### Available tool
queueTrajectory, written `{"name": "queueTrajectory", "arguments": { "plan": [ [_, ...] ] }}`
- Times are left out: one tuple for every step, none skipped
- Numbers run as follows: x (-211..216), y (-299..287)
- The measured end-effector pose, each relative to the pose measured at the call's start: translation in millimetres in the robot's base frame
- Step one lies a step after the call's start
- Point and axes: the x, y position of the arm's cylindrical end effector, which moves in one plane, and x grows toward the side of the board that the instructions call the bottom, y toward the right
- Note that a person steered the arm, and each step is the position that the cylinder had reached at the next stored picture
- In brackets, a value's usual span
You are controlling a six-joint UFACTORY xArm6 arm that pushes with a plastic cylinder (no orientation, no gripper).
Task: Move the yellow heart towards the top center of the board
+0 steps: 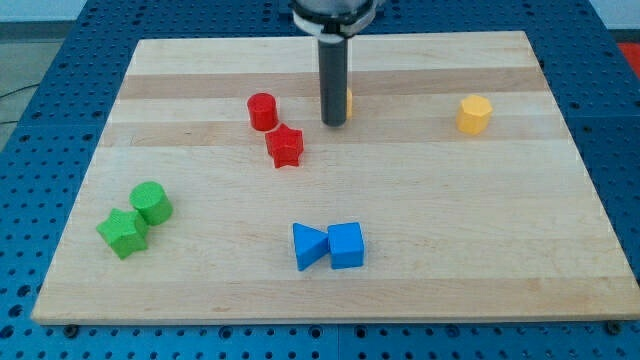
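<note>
One rod, no jaws, grips nothing: my tip sits in front of the yellow heart, which is mostly hidden behind it, near the table top centre. Judged: push nearly done; next, a short nudge upward. Red cylinder left.

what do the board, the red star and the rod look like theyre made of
Board: looks like pale wood, matte, with visible grain and lengthwise plank bands.
Red star: probably moulded or printed plastic, one even saturated colour with a slight sheen.
Rod: dark, smooth and faintly glossy, either metal or plastic; the look leaves it open. My tip sits right of the red star.
</note>
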Motion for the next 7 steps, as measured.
{"name": "queueTrajectory", "arguments": {
  "plan": [
    [-35.9,10.2],
    [-65.2,14.4],
    [-60.4,67.2],
    [-60.4,101.9],
    [-68.2,65.1],
    [-75.2,3.3],
    [-53.2,-0.6]
  ]
}}
